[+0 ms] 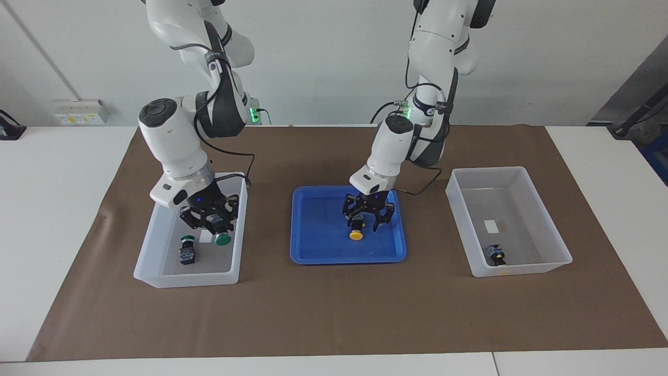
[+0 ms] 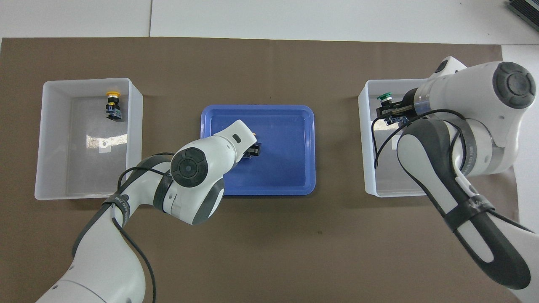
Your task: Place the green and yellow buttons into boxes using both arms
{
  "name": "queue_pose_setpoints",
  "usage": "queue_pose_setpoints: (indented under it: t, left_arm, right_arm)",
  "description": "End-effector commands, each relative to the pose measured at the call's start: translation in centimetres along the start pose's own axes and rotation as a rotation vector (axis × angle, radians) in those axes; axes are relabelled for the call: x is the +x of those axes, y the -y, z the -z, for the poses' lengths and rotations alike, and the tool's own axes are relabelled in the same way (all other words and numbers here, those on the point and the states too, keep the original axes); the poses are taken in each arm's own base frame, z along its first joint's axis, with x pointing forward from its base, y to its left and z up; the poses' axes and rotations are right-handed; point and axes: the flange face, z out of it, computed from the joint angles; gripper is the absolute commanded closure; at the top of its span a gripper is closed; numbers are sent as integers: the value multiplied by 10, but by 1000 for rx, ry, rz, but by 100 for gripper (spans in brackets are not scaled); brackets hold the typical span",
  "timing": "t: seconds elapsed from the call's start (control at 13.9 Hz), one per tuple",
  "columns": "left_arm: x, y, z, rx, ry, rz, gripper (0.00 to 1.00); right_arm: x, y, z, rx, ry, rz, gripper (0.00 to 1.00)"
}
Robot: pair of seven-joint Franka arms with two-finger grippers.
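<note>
Left pincer (image 1: 368,219) is low over the blue tray (image 1: 318,250), its fingers straddling the black body of a yellow button (image 1: 356,233). The yellow cap pokes out just past the fingertips, away from the robots. The fingers are closing around the body but do not grip it yet; the button rests on the tray floor. From overhead the left arm's wrist covers this button almost entirely, with only a sliver of cap showing at its edge.

Right pincer (image 1: 211,222) is up over the clear box (image 1: 156,261) at the right arm's end of the table, clenched on a green button (image 1: 222,238) whose cap juts out below the fingers. A second green button (image 1: 186,251) stands on the box floor below the pincer, apart from it. From overhead the arm hides most of this box, and the two green buttons cannot be told apart there.

The other clear box (image 1: 522,175), at the left arm's end, is well apart from both pincers and holds one yellow button (image 2: 113,105) near its wall farthest from the robots.
</note>
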Motion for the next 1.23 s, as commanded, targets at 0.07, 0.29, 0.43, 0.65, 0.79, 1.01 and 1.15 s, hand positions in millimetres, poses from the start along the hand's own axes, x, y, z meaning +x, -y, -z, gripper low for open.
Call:
queue_pose_setpoints:
  t: [0.07, 0.29, 0.43, 0.65, 0.79, 1.01, 1.15]
  left_arm:
    - [-12, 1, 3, 4, 12, 13, 87]
    - [-9, -1, 7, 6, 18, 17, 98]
    - [1, 5, 23, 3, -3, 28, 100]
    - [24, 36, 66, 21, -15, 80, 100]
    - [36, 53, 89, 31, -16, 105, 100]
    - [59, 93, 125, 61, 10, 174, 100]
    - [76, 129, 144, 84, 20, 231, 100]
  right_arm:
    - [-41, -30, -21, -12, 70, 7, 100]
    - [-58, -39, -44, -6, 111, -3, 100]
    - [-73, -48, -60, -9, 118, -35, 91]
    - [-75, -53, -73, -17, 88, -44, 79]
    - [-74, -49, -73, -16, 89, -50, 44]
    - [-70, -48, -69, -18, 80, -76, 0]
    - [-54, -46, -48, -23, 38, -69, 0]
